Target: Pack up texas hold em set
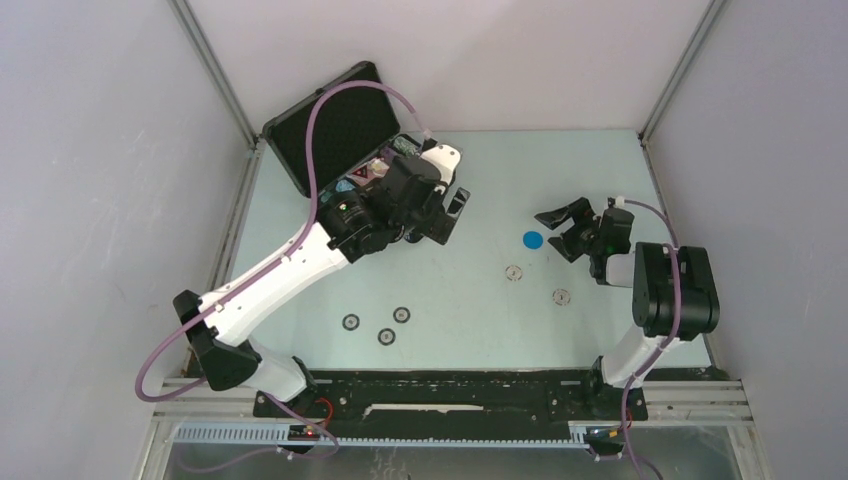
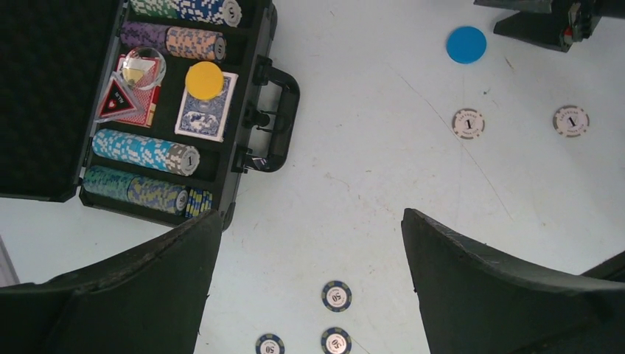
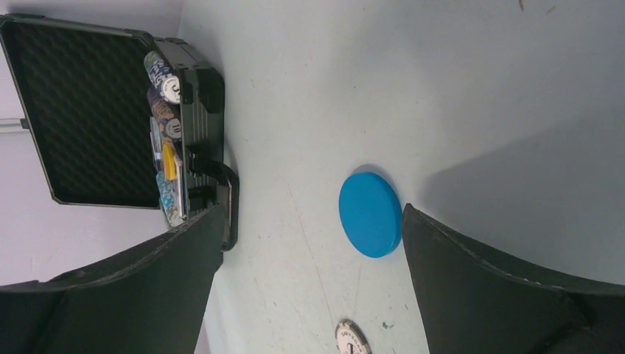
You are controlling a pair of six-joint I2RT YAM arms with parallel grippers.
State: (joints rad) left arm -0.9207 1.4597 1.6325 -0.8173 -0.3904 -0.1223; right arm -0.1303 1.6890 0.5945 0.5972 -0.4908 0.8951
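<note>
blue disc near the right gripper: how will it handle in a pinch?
Blue disc looks rigid and smooth, so probably slick to pinch. It lies flat on the table with a thin edge, so a nudge likely slides it. On edge, it could roll.

Top view: left arm (image 1: 300,255) covers most of case (image 1: 330,125) tray. Loose chips (image 1: 386,336) well apart from case: markings too small to read. Left wrist view: case lid (image 2: 44,96) cropped by top and left edges; chip row (image 2: 195,9) at case's end cropped by top edge. Right wrist view: white chip (image 3: 352,339) well apart from case, cropped by bottom edge.
</note>
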